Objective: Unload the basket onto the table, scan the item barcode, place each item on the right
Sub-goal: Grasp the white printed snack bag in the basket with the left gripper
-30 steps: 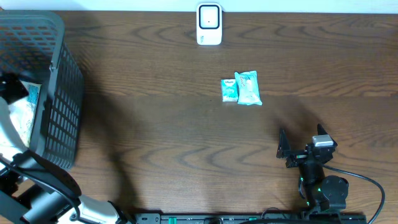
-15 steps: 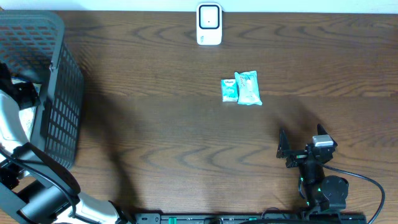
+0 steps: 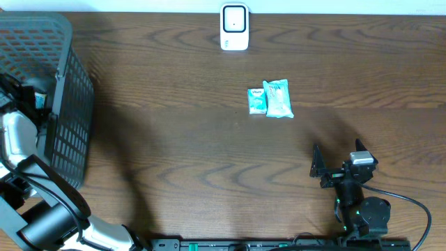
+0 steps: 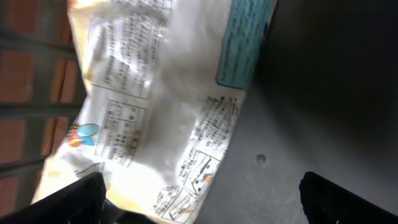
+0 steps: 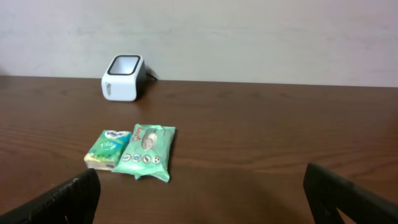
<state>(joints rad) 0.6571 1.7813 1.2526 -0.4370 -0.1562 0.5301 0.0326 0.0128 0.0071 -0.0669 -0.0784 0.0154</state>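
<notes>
Over the last second only the left arm has moved: seen from overhead, its wrist has crept further along inside the basket [image 3: 70, 104], while the right arm has not stirred. The left claw [image 4: 205, 205] is spread as wide as it goes and holds nothing. Directly ahead of it, toward its left finger, lies a white packet [image 4: 155, 106] with printed panels and a teal band, resting on the basket's dark floor. It looks close but I cannot tell whether the fingers touch it. That shift reads as lining up for a pick, so the task seems barely begun: nothing is lifted and no barcode faces the scanner [image 3: 234, 28], which stands on the counter [image 3: 174, 153] well away to this claw's right. The right claw [image 3: 338, 159] is likewise fully open and empty, hovering low with a green tissue pack [image 3: 257, 100] and a wipes pack [image 3: 279, 98] ahead of it, the scanner beyond them.
</notes>
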